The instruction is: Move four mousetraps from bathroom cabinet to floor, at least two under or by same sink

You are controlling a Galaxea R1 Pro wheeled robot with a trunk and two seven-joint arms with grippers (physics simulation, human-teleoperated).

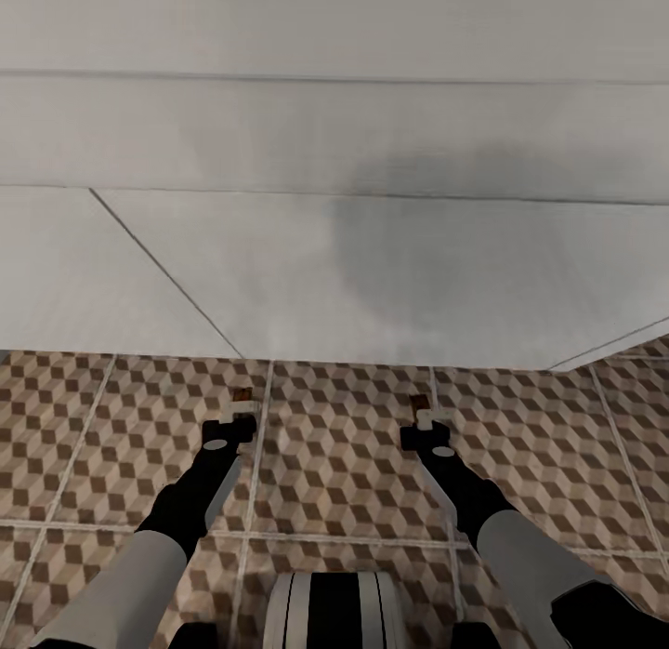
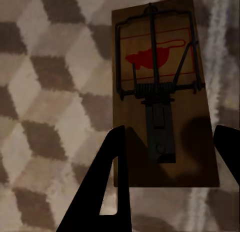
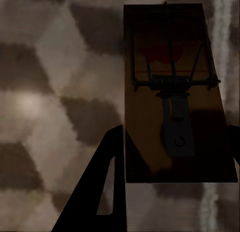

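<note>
- Dark-brown board sat between the fingers of the left gripper (image 2: 167,157): it was closed on a mousetrap (image 2: 160,92), the wire spring and red mouse print showing in the left wrist view.
- The right gripper (image 3: 175,162) likewise held a second mousetrap (image 3: 172,92) by its sides, jaws narrowed to the board's width.
- In the head view both grippers hung low at 6 o'clock, the left gripper (image 1: 240,409) and the right one (image 1: 423,417), above the cube-patterned bathroom floor (image 1: 344,444).
- A white panelled surface (image 1: 372,258) rose at 12 o'clock.
- By my judgement two traps were carried but not yet laid; two more remained unaccounted for.
</note>
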